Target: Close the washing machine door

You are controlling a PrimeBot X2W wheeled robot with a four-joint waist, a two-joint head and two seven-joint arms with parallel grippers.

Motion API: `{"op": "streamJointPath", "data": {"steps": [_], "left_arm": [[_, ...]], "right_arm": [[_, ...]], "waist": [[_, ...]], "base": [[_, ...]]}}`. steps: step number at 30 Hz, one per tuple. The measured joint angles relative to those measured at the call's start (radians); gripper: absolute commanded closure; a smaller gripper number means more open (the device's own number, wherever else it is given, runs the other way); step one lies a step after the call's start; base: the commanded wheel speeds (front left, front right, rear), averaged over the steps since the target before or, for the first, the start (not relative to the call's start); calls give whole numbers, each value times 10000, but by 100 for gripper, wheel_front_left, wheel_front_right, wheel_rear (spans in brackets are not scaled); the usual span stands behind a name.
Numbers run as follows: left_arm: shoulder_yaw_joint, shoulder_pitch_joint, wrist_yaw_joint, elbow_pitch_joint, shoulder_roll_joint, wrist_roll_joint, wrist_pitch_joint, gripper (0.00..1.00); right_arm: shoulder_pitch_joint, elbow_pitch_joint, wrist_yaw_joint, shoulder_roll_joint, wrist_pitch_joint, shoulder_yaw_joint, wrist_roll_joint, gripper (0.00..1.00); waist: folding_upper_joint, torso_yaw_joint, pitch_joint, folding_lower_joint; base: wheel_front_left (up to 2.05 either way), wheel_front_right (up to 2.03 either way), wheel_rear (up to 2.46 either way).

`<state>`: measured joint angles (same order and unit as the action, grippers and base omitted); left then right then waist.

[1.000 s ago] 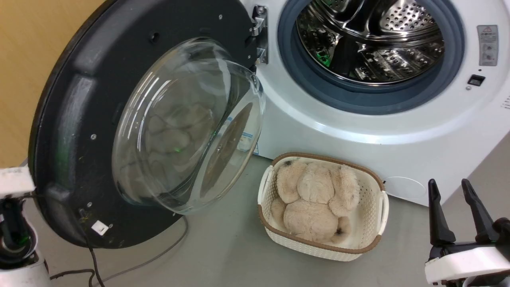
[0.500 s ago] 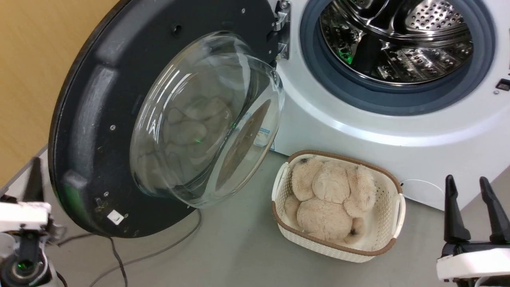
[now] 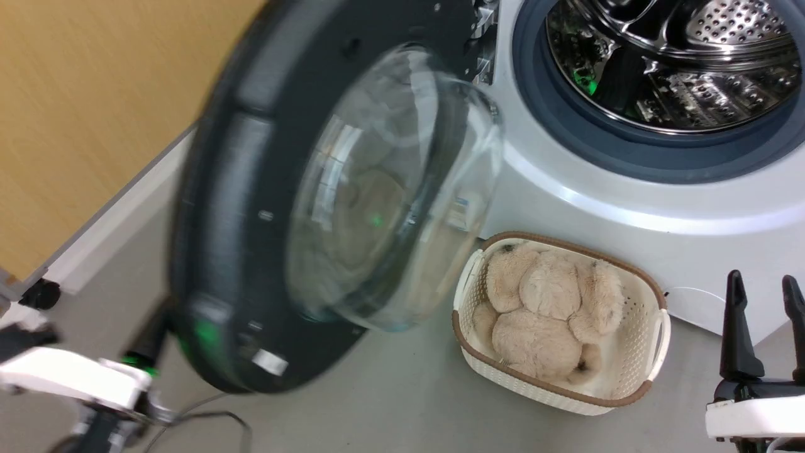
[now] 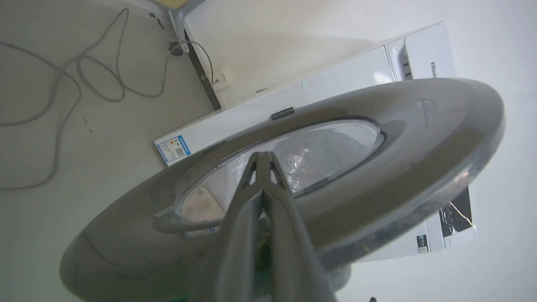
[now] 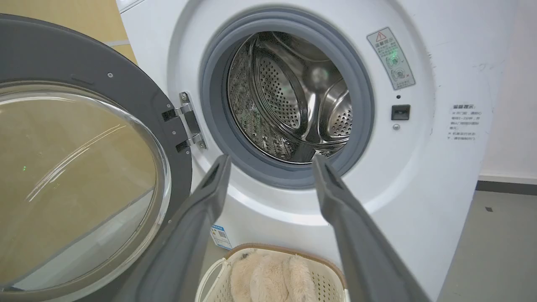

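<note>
We have the large round black-rimmed washing machine door (image 3: 217,220) with its bulging clear glass window standing open on its hinge at the left of the big white front-loading washing machine (image 3: 629,207), smeared by blur in the head view. The left gripper (image 4: 262,157) has its two fingers pressed together with nothing between them, lying along the door's grey outer face. We cannot tell whether they actually touch it. The right gripper (image 5: 270,161) hangs with fingers spread, well apart from the door and facing the drum. Now the dangers, as we judge them. That outer face is smooth and curved, so closed fingers could skid off it. A soft push could leave the door short of the small dark latch slot (image 5: 400,112), or let it bounce back. The cream wicker-look basket (image 3: 654,327) holding a beige plush toy (image 3: 547,308) sits just beside the glass bowl's lower edge and might get clipped. A loose grey cable (image 4: 63,84) loops on the floor and could snag. On writing: we read "Hisen" along the machine's top panel, cut off at the door's edge. There is a small blue sticker (image 4: 173,149) with a QR code and a grey warning label (image 5: 391,56) with a red triangle, both too small to read.
</note>
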<state>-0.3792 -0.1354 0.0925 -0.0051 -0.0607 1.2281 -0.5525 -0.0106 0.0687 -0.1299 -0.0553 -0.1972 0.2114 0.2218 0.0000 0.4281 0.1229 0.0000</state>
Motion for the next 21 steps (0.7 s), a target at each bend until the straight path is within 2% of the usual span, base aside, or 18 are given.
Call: {"op": "streamJointPath", "data": {"steps": [4,11,21], "left_arm": [[1315,686,73,-907,67,525,-353,100],[3511,945,144,-1975,73,692,-976,100],[6266,679,251,-2406,42,1256,-1452,100]], "right_arm": [[35,54,0,2,-90,46,19,0],[125,59,0,10,-268,211,267,0],[541,35,0,23,-458,203,623,0]], "waist": [[0,116,94,0],[0,142,175,0],[0,-736,276,0]], "base": [[0,0,0],[0,0,0],[0,0,0]]}}
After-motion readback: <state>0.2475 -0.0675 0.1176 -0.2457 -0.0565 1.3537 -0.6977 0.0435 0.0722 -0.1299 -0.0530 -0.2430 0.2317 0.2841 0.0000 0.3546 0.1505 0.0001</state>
